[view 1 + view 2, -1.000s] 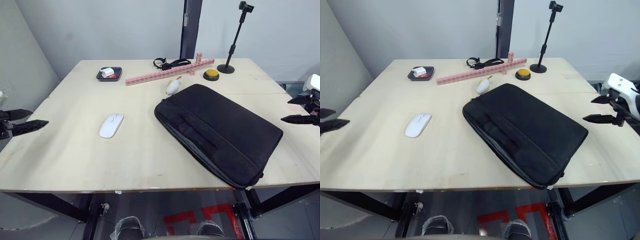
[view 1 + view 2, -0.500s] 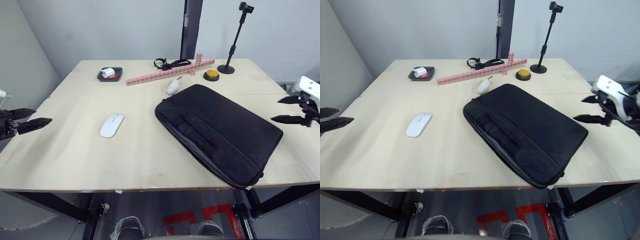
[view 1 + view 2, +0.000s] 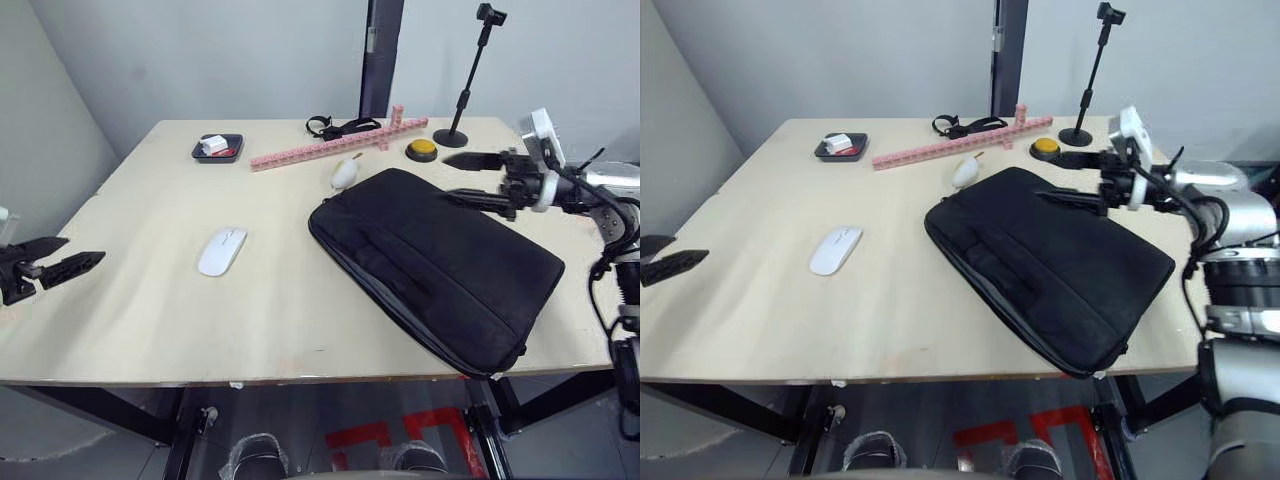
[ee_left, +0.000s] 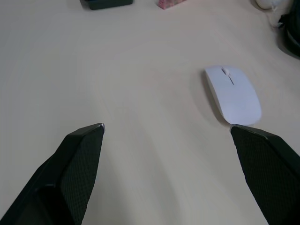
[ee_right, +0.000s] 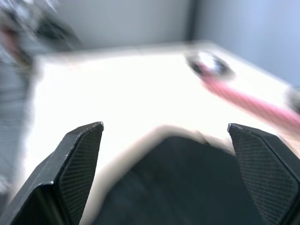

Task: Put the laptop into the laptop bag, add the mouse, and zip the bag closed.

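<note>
Laptop bag (image 3: 437, 262), the big flat black fabric one, lay closed on the pale wooden worktop (image 3: 270, 310) as the wide-open, empty right gripper (image 3: 467, 177) swung in over its far corner, likely to open it.

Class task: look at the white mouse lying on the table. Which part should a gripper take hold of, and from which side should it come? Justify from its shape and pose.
Grip the mouse across its narrow width, at the two long sides near the middle. Come from above: it lies flat and low on the table, so there is nothing to get under. The open left gripper is probably the nearer one.
</note>
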Controlling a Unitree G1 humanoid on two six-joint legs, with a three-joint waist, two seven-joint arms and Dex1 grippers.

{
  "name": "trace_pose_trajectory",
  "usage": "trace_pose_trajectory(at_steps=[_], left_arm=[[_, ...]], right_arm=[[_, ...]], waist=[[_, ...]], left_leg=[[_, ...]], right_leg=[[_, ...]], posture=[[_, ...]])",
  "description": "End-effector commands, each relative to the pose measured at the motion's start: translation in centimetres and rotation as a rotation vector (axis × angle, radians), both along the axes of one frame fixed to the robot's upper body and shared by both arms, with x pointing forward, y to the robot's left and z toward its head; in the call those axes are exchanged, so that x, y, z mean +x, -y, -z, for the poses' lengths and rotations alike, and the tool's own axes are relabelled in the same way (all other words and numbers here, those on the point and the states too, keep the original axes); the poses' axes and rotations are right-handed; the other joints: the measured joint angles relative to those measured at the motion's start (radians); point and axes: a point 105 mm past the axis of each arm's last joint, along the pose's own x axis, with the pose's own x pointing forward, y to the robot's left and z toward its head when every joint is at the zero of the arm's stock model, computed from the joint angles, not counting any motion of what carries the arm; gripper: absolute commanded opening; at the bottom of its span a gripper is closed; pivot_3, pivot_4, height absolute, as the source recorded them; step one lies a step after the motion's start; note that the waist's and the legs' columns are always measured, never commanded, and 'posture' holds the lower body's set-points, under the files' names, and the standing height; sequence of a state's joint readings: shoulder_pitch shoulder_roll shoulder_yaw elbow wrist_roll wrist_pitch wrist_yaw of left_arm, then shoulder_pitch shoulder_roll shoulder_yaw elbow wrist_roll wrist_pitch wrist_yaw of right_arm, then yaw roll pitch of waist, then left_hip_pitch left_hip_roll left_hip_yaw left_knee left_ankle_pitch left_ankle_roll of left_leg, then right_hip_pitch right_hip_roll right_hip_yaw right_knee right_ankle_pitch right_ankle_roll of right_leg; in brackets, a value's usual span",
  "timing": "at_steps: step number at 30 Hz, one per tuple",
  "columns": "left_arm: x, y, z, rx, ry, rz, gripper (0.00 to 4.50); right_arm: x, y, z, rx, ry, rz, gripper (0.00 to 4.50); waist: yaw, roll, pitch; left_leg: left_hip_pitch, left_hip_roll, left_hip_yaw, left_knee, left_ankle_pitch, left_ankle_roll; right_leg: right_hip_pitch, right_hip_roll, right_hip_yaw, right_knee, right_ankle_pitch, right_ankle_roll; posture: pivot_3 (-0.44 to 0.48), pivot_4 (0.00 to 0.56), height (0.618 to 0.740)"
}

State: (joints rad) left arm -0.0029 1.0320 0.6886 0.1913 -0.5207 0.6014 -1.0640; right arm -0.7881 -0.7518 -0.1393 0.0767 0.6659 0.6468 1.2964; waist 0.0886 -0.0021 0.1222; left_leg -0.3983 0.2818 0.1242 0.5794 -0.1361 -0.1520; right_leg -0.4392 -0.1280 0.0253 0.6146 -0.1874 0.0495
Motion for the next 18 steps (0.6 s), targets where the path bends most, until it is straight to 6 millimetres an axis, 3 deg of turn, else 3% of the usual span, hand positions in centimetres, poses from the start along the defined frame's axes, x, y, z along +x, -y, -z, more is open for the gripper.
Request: trace_pose_trajectory(at_steps=[1,4,6,11,18], left_arm=[[-0.5,0.5,-1.4,-0.004,0.065,-0.019,4.50],[-1.1,1.1,-0.9,-0.014,0.069,-0.038,4.50],[-1.6,1.4,-0.6,-0.026,0.064,-0.043,4.50],[-2.1,2.1,-0.5,-0.027,0.064,-0.046,4.50],[-0.2,5.9,-0.8,-0.047,0.113,-0.005,4.50]], right_arm=[[-2.7,-2.2,-1.1,0.042,0.056,-0.116,4.45],[-4.3,-4.7,-0.6,0.065,0.076,-0.199,4.45],[-4.8,-5.4,-0.9,0.074,0.095,-0.223,4.45],[-4.6,-5.8,-1.5,0.089,0.145,-0.200,4.45],[-4.2,-5.8,-1.0,0.075,0.151,-0.177,4.45]], waist=[[0.008,-0.001,-0.001],[0.008,-0.003,-0.002],[0.006,-0.003,-0.002],[0.003,-0.003,-0.003],[0.003,-0.003,-0.003]], left_leg=[[0.000,0.000,0.000,0.000,0.000,0.000],[0.000,0.000,0.000,0.000,0.000,0.000],[0.001,0.000,0.000,0.000,-0.001,-0.001],[0.002,0.000,0.000,0.000,-0.005,-0.009],[0.002,0.000,0.000,-0.001,-0.005,-0.008]], right_leg=[[0.000,0.000,0.000,0.000,0.000,0.000],[0.001,0.000,0.000,0.000,0.000,0.000],[0.001,0.000,0.000,0.000,0.000,0.000],[0.002,0.000,0.000,0.000,0.000,0.000],[0.001,0.000,0.000,0.000,0.000,0.001]], posture=[[0.000,0.150,0.740],[0.000,0.150,0.740],[0.000,0.150,0.740],[0.000,0.150,0.740],[0.000,0.150,0.740]])
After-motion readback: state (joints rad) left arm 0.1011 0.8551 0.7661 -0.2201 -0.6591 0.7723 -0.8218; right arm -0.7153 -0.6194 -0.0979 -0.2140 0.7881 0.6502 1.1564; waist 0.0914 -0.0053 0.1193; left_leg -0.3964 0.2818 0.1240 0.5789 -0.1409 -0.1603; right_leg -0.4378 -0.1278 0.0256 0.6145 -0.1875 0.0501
